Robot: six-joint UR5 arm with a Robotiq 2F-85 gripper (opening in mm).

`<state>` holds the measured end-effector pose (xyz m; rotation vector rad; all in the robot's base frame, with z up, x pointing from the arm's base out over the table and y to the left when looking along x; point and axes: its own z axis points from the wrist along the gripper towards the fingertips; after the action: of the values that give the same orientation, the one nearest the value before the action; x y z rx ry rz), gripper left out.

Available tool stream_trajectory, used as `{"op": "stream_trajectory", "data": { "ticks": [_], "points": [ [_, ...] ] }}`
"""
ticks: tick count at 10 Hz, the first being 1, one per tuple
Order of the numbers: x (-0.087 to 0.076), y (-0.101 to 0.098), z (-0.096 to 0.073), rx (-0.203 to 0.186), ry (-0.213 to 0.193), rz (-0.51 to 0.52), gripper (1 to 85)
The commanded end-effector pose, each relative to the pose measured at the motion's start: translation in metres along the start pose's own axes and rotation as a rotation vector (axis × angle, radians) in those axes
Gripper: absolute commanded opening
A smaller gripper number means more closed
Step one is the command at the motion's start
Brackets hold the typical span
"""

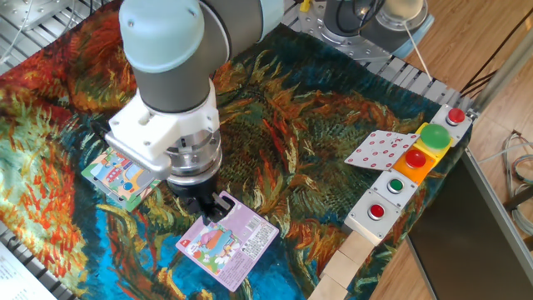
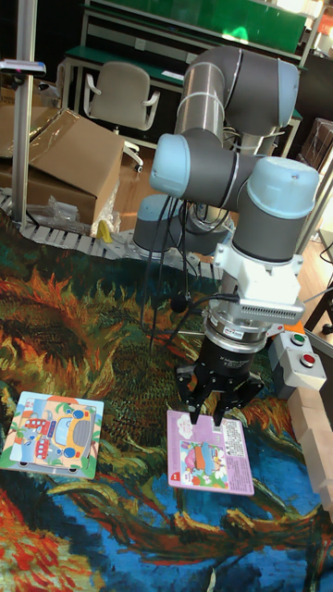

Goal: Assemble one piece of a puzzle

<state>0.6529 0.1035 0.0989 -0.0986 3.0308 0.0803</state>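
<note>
The puzzle [image 1: 122, 173] [image 2: 51, 432], a square board with a teal edge and a cartoon bus, lies flat on the cloth at the left. My gripper [image 1: 209, 204] [image 2: 216, 405] points straight down to the right of it. Its fingers [image 2: 190, 390] are spread open over the far edge of a purple-pink card [image 1: 229, 242] [image 2: 209, 454]. I cannot make out the piece; the gripper's body hides the spot beneath it.
A red-and-white patterned card [image 1: 380, 149] leans against a button box [image 1: 412, 171] at the right edge. Wooden blocks [image 1: 346, 265] line the front right. The painted cloth [image 1: 316, 108] covers the table.
</note>
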Motion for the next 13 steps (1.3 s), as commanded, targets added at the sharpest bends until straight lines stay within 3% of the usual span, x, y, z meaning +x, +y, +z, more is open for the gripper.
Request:
{"op": "stream_trajectory", "data": {
  "ticks": [1, 3, 5, 7, 9, 10, 11, 12, 13],
  "points": [
    [-0.012, 0.014, 0.018, -0.016, -0.013, 0.014, 42.0],
    [-0.021, 0.021, 0.036, -0.012, -0.026, 0.022, 42.7],
    [-0.012, 0.011, 0.019, -0.011, -0.007, 0.008, 43.7],
    [-0.011, 0.008, 0.019, -0.001, 0.000, -0.001, 43.7],
    [-0.014, 0.020, 0.025, -0.036, 0.000, 0.058, 43.7],
    [-0.016, 0.030, 0.040, -0.046, 0.017, 0.094, 43.7],
    [-0.008, 0.034, 0.050, -0.031, 0.054, 0.118, 43.7],
    [0.006, 0.031, 0.055, 0.010, 0.105, 0.119, 43.7],
    [0.012, 0.028, 0.051, 0.016, 0.124, 0.111, 42.3]
  ]
}}
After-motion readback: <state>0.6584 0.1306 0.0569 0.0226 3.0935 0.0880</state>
